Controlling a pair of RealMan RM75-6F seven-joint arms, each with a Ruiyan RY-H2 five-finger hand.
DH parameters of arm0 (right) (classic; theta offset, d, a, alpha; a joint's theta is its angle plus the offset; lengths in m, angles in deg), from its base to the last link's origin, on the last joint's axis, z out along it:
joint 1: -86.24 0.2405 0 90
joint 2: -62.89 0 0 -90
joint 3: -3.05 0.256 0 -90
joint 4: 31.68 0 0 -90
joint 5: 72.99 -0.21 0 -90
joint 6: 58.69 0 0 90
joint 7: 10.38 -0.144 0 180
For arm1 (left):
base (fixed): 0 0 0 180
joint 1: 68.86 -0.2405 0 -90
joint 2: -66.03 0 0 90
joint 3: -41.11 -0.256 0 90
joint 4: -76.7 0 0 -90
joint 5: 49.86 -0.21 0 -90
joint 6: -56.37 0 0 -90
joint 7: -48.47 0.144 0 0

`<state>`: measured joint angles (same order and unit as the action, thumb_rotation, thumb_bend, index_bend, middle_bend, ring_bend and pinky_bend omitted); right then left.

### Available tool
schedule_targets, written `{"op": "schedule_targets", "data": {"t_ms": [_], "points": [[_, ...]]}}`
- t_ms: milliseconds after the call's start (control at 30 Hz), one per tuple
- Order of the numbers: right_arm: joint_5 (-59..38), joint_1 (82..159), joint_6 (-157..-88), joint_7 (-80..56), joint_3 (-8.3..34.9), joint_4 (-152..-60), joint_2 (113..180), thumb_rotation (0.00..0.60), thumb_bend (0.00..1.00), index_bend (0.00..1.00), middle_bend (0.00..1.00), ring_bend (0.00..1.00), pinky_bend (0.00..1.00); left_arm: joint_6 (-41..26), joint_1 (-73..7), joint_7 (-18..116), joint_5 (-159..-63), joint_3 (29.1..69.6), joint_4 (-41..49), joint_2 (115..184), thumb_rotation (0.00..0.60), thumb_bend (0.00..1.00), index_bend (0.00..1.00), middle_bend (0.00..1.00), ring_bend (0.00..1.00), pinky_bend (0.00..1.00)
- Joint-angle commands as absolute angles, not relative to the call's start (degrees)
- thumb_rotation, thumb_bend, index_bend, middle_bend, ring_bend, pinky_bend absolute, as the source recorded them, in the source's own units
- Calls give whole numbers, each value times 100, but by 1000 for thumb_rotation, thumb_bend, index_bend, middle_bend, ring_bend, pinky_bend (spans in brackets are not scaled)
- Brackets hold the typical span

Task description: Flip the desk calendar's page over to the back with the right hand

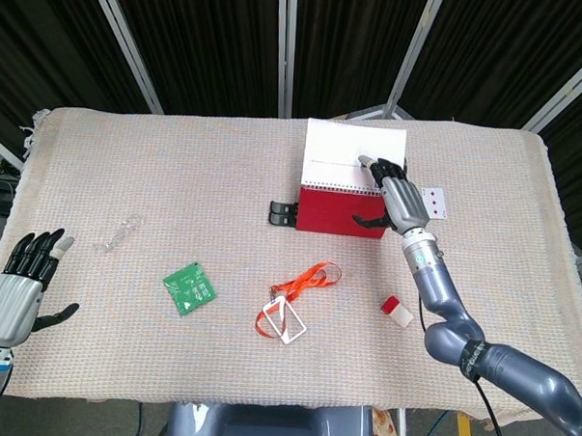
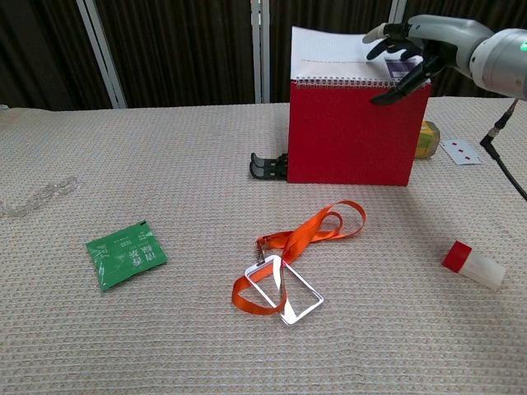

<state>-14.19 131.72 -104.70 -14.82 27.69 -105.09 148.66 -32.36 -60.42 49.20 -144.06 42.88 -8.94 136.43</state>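
Note:
The red desk calendar (image 1: pixel 338 212) (image 2: pixel 350 136) stands upright right of the table's middle. Its white page (image 1: pixel 355 149) (image 2: pixel 329 54) is lifted over the spiral binding and leans toward the back. My right hand (image 1: pixel 394 195) (image 2: pixel 413 49) reaches over the calendar's top right corner. Its spread fingers lie on the white page and its thumb hangs in front of the red cover; nothing is gripped. My left hand (image 1: pixel 20 281) hovers open at the table's front left edge, seen only in the head view.
A black clip (image 1: pixel 283 214) (image 2: pixel 268 167) lies at the calendar's left foot. An orange lanyard with a badge (image 1: pixel 292 297) (image 2: pixel 288 267), a green packet (image 1: pixel 189 288) (image 2: pixel 125 251), a small white bottle with a red cap (image 1: pixel 395 310) (image 2: pixel 473 265), a playing card (image 1: pixel 434 202) (image 2: pixel 461 151) and a clear chain (image 1: pixel 119 235) lie around.

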Motion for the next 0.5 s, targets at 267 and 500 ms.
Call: {"op": "schedule_targets", "data": {"t_ms": [267,500], "points": [[-1685,13274,-10170,-1489,2541,-10216,14954,600,134,88,131,26,1,-3310,-6063,4914,-14450,4264,-918,13623,600,68,0,0,0,0],[-930,13058,-11108,-1821,2638,-10778,14771,600,133,65,84,9,0,-3379,-6093,4833,-14416,4283,-927,13578,600,68,0,0,0,0]]}}
